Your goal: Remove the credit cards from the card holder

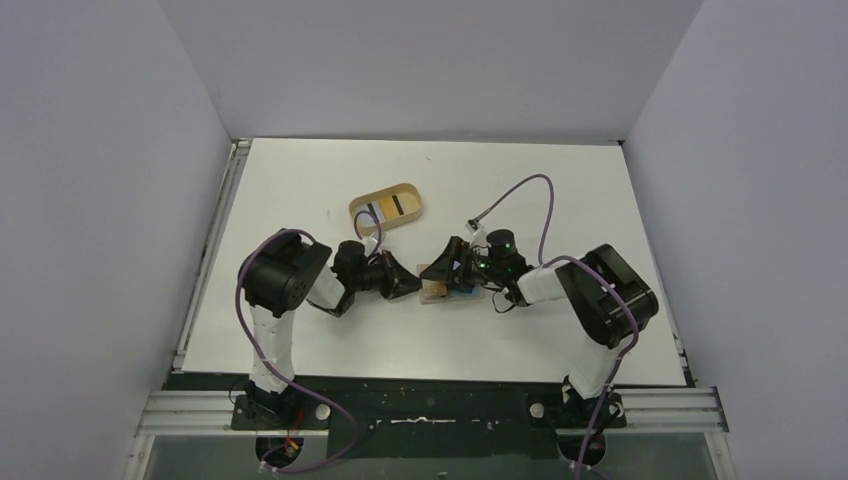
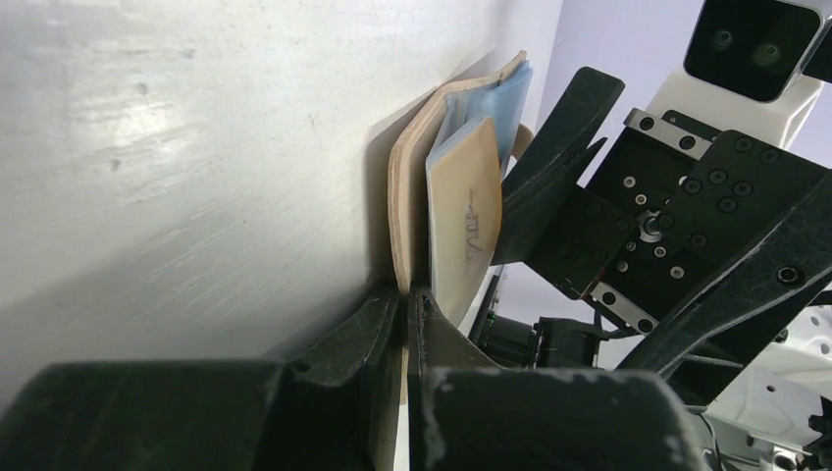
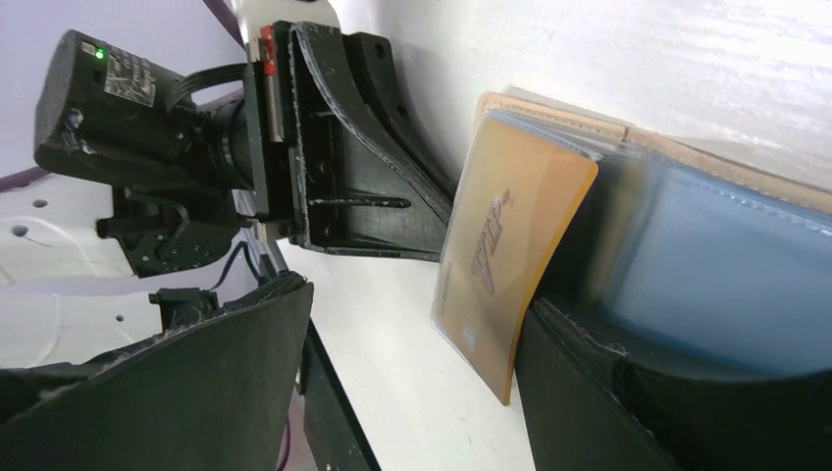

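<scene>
Top view: card holder [image 1: 433,292] at bench [image 1: 330,340] centre, mostly hidden under both end effectors. Oval wooden tray [image 1: 352,208], at 11 o'clock from it, holds flat pieces too small to identify.

Left end effector [image 2: 404,299] is narrow, pinching the tan, leather-like holder's edge. The holder lies against the bench with bluish clear sleeves [image 3: 706,265] inside.

Gold card [image 3: 500,260], printed "VIP", juts from the sleeves and leans on one finger of the right end effector [image 3: 412,304]. Those jaws are wide and clamp nothing. The card's far edge is hidden behind the sleeves.
</scene>
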You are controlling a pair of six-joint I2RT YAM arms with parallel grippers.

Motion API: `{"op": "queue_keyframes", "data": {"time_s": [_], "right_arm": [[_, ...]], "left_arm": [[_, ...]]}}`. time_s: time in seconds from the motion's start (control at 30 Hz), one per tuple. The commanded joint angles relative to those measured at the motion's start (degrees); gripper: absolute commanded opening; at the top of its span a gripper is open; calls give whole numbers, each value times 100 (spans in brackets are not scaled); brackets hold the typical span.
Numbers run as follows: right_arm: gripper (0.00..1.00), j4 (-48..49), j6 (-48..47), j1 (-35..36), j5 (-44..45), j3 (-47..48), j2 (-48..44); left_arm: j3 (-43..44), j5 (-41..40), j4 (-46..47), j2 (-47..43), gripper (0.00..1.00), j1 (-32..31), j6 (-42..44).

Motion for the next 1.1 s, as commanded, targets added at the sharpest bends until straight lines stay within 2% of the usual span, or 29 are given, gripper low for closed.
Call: {"op": "queue_keyframes", "data": {"time_s": [0.0, 0.13, 0.2, 0.3, 0.57, 0.8, 0.9, 1.0, 1.07], "right_arm": [[73, 1214, 392, 416, -388, 96, 278], [73, 1051, 333, 398, -420, 126, 110], [73, 374, 69, 353, -357, 176, -67], [73, -133, -190, 229, -334, 177, -323], [72, -697, -480, -236, -503, 70, -757], [71, -714, -502, -428, -561, -47, -808], [68, -934, -637, -465, -481, -47, -818], [53, -1126, -758, -525, -431, -63, -795], [50, -1164, -817, -583, -429, -105, -766]], "left_arm": [[171, -11, -356, -32, 0, -209, 205], [141, -36, -481, -79, 0, -209, 305], [125, -46, -592, -114, 0, -204, 386], [135, -66, -750, -166, 0, -200, 484], [192, -71, -820, -173, 0, -191, 506], [150, -71, -863, -175, 0, -191, 545], [139, -68, -876, -171, 0, -189, 560], [144, -56, -886, -168, 0, -190, 567], [148, -42, -881, -153, 0, -186, 570]]}}
